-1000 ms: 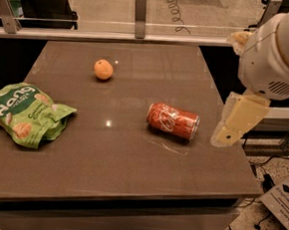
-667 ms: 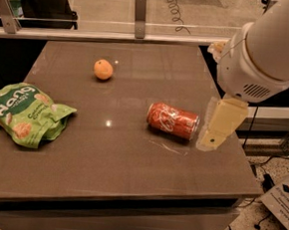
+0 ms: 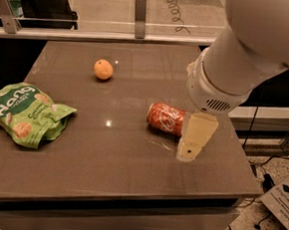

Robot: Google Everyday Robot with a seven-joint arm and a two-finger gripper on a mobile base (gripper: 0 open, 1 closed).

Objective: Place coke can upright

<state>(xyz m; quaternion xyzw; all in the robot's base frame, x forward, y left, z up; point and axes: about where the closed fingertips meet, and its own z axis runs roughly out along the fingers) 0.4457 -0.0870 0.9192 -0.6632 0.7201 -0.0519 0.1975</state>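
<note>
1. Green bag (image 3: pixel 24 112) lies at the left edge of the table (image 3: pixel 105 174).
2. Orange (image 3: pixel 103 69) sits toward the far edge, left of middle.
3. Can (image 3: pixel 165 118) lies on its side, right of centre.
4. Gripper (image 3: pixel 192 141) hangs at the can's right end, near the right edge; whether it is parted or closed is unclear.

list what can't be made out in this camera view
- coke can: lying on its side, right end hidden behind the tool, so its top cannot be seen
- tool: above the can's height, its upper part hidden by the arm
- arm: cut off by top and right edges
</note>
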